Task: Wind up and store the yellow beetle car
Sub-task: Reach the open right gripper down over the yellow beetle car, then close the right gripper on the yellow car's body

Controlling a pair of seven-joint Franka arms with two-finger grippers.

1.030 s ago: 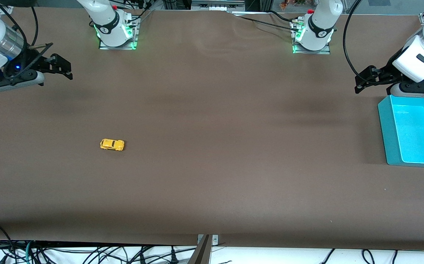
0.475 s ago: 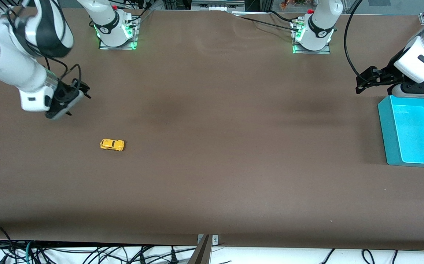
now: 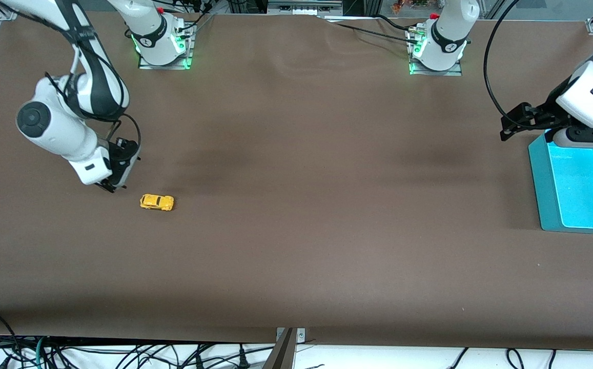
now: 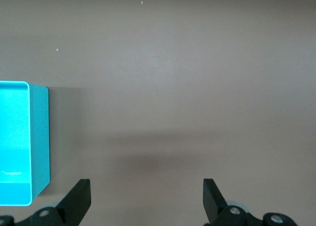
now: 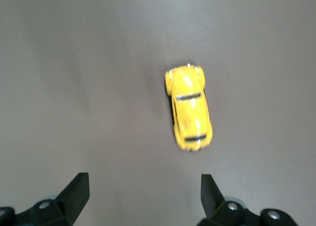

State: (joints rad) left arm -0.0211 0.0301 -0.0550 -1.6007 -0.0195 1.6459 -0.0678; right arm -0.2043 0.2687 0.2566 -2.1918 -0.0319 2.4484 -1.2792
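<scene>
The yellow beetle car [image 3: 157,202] stands on its wheels on the brown table, toward the right arm's end. My right gripper [image 3: 107,187] hangs low over the table just beside the car and points down. In the right wrist view the car [image 5: 189,107] lies a short way off from the right gripper [image 5: 144,186], which is open with only bare table between its fingers. My left gripper [image 3: 511,124] is over the table next to the teal bin's corner. In the left wrist view it [image 4: 146,191] is open and holds nothing.
A teal bin [image 3: 539,184] sits at the left arm's end of the table, and its wall [image 4: 40,137] shows in the left wrist view. Nothing shows inside it. The two arm bases [image 3: 163,43] [image 3: 437,48] stand along the table's back edge.
The right arm has swung in from the table's end and come down beside the car. The left arm has shifted slightly by the bin. The car has not moved.
</scene>
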